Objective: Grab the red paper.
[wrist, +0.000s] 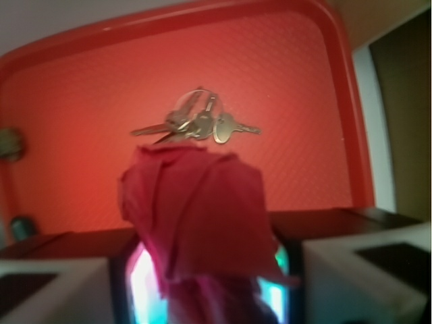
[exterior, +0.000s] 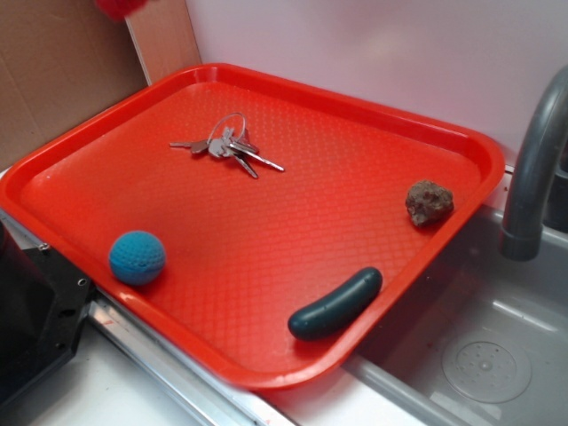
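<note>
The red paper (wrist: 196, 223) is held between the fingers (wrist: 206, 283), which are closed around its lower end. In the wrist view it sticks up toward 12 o'clock, high above the tray (wrist: 81, 81), with the keys (wrist: 199, 125) far below. In the outside view only a red scrap is seen at the top edge.

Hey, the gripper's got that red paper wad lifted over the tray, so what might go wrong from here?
1. The dark red wrinkly paper wad is soft and bulges well beyond the gripper; only its lower part seems pinched, so it may slip out.
2. The silver bunch of keys lies on the orange-red plastic tray ahead of the wad; lowering there could snag or push them.
3. The wad blocks much of the wrist view, hiding what lies beneath.
</note>
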Robot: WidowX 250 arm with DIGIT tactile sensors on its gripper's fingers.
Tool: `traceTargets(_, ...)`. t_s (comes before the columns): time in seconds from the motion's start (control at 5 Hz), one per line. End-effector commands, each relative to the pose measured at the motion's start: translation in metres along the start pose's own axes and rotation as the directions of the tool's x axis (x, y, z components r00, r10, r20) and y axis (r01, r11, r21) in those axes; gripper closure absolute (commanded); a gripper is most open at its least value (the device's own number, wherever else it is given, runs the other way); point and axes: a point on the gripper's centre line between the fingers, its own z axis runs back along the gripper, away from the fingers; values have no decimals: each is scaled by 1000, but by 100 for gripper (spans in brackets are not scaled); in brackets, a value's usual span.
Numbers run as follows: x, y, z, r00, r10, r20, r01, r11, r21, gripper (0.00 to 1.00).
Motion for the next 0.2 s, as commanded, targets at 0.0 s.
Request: traceTargets(0.0,-11,9,2,996,-61,68,56,996,65,100)
